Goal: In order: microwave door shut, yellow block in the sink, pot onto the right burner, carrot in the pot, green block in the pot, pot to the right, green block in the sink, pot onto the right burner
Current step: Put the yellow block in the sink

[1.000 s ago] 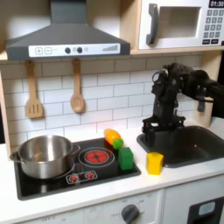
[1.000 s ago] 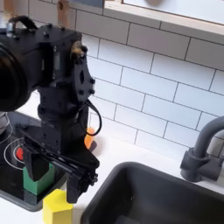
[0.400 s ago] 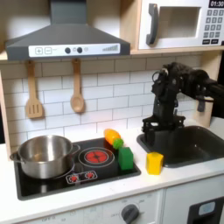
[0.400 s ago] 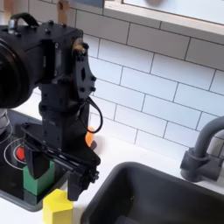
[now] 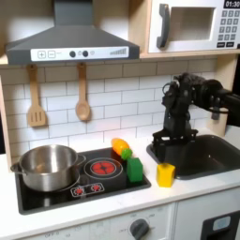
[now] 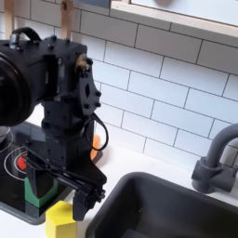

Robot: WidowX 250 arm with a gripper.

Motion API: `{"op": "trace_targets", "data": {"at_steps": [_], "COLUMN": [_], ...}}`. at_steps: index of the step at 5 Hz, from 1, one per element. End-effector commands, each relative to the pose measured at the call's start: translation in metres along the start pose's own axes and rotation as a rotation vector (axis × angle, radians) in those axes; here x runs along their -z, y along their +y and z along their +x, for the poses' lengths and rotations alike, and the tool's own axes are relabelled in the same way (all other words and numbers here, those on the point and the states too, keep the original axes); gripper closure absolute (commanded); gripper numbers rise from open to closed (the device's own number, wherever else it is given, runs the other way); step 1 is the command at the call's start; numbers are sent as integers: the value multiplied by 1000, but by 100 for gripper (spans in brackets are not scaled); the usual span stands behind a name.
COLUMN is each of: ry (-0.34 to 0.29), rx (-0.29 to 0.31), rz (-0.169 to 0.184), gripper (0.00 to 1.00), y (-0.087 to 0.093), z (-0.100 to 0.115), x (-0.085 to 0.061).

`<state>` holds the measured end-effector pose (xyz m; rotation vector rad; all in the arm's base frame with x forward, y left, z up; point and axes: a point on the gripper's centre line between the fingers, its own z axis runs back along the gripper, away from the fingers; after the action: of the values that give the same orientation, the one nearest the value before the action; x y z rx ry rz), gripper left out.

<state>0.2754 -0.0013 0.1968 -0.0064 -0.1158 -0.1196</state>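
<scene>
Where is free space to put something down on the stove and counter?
The red burner between the pot and the green block is bare, and so is the sink. Around the gripper, yellow block and carrot it is crowded.

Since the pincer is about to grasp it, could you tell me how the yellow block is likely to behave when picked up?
The yellow block looks like a rigid solid with flat faces, so it should probably not deform or roll. It stands on a flat base on the white counter, so it seems unlikely to tip. Its smooth faces may be slightly slippery for the pincer.
</scene>
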Motion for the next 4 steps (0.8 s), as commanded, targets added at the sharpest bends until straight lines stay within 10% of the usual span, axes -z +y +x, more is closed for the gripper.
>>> {"op": "trace_targets", "data": {"at_steps": [1, 4], "ry": [1, 26], "rx": [8, 6], "rz": [13, 8], "gripper": [0, 0], "y": [2, 2], "z": [0, 5], "x": [5, 22]}}
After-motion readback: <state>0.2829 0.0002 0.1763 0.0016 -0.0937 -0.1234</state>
